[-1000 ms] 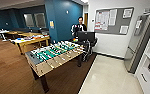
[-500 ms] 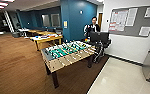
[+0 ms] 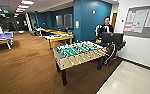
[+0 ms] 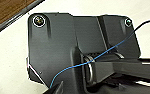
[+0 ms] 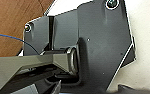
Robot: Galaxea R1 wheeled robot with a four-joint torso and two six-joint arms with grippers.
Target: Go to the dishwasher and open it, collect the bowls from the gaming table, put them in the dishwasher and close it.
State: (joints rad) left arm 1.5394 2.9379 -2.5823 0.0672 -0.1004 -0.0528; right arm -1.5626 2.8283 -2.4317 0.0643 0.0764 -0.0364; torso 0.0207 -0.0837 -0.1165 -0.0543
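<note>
Brown wood-look flooring (image 3: 23, 67) is spreading across the left of the head view, and far back on that side a long table with a pale glossy top (image 3: 1, 37) is standing; it may be the gaming table, though no bowls can be made out on it. Moving right, a plain yellow wooden table (image 3: 59, 38) is sitting in the middle distance, and nearer the robot the green-field foosball table (image 3: 77, 52) is blocking much of the way. Behind it a person (image 3: 106, 26) is standing beside a dark office chair (image 3: 113, 42), and pale tile floor (image 3: 131, 80) is running along the right.

Neither gripper's fingers can be made out in the wrist views, so how far open they are, and whether they are holding anything, I cannot tell; nothing of the task is lying near them.

Judging from here, the risk is taking the foosball table for the goal, or clipping its corner or the chair while driving past, since both are crowding the route.
</note>
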